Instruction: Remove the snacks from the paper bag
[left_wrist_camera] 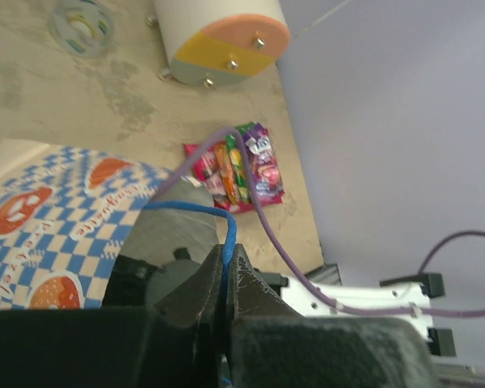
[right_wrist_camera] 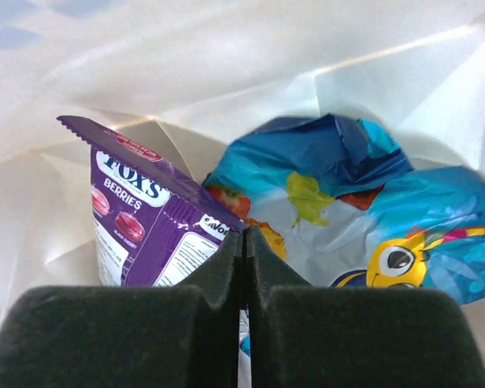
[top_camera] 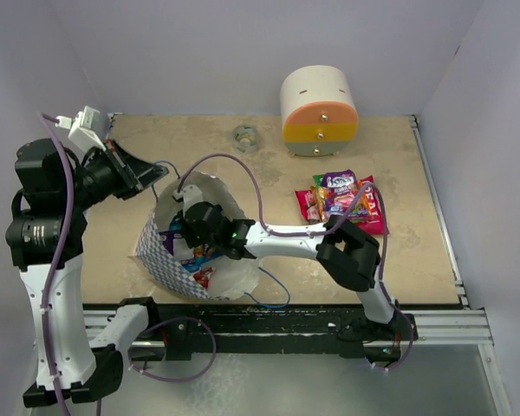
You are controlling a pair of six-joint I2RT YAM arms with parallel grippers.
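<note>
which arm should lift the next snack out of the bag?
Right. The right gripper is inside the paper bag, shut on a corner of the purple packet. The left gripper is occupied, shut on the blue cord handle.

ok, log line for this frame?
left gripper: shut on blue cord handle | right gripper: inside paper bag, shut on purple packet | blue packet in bag | snack pile outside bag

Plain pale walls (top_camera: 243,52) enclosed a mottled beige bench (top_camera: 416,260) on three sides, with a rounded cream-and-orange drawer box (top_camera: 319,108) at its back and a metal rail (top_camera: 442,325) along its near edge.
</note>
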